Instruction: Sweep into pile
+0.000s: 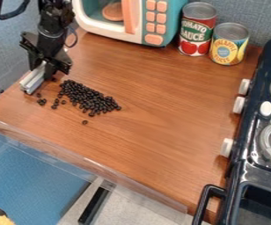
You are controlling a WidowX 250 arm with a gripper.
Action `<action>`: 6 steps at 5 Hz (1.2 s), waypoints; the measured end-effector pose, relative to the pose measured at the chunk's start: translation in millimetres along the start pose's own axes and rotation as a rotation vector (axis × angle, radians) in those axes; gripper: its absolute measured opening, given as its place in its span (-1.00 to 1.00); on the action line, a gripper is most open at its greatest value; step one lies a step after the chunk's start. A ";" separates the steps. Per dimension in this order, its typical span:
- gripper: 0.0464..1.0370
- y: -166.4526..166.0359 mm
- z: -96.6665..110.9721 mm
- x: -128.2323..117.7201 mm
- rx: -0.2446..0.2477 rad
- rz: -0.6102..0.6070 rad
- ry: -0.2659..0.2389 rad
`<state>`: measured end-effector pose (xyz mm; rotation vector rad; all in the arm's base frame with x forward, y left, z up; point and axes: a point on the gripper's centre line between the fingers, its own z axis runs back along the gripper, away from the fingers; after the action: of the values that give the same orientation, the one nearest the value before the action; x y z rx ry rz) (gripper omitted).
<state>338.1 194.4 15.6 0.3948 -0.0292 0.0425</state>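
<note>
Dozens of small black beans [89, 97] lie on the brown wooden table [161, 114], just beside the pincer [44, 70], to its right and slightly nearer the camera. Main heap: elongated and loosely packed, running from close by the pincer away to the right and toward the camera. Scattered beans noted as well: a small cluster [42, 101] below the pincer in the view, a few between that cluster and the heap, and one single bean [85, 122] apart from the heap on its near side, farther from the pincer.

Pincer state: narrowed on a pale grey bar [34, 81], which is gripped at its upper end and slants down toward the table, lower end near a few stray beans.

Surroundings, taken from the pincer: toy microwave [152, 19] behind and to the right; red can [197, 28] and yellow can [228, 44] side by side, well apart to the right; dark toy stove [252, 145] farther still on the same side, its white knobs facing the beans
</note>
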 end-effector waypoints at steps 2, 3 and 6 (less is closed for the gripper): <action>-0.32 -12.2 2.7 0.5 -0.014 -0.016 0.013; -0.32 -17.3 4.4 -0.6 -0.011 -0.018 0.008; -0.32 -34.2 9.5 -5.7 -0.032 -0.023 0.043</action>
<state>333.8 159.0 11.0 0.3619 0.0173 0.0273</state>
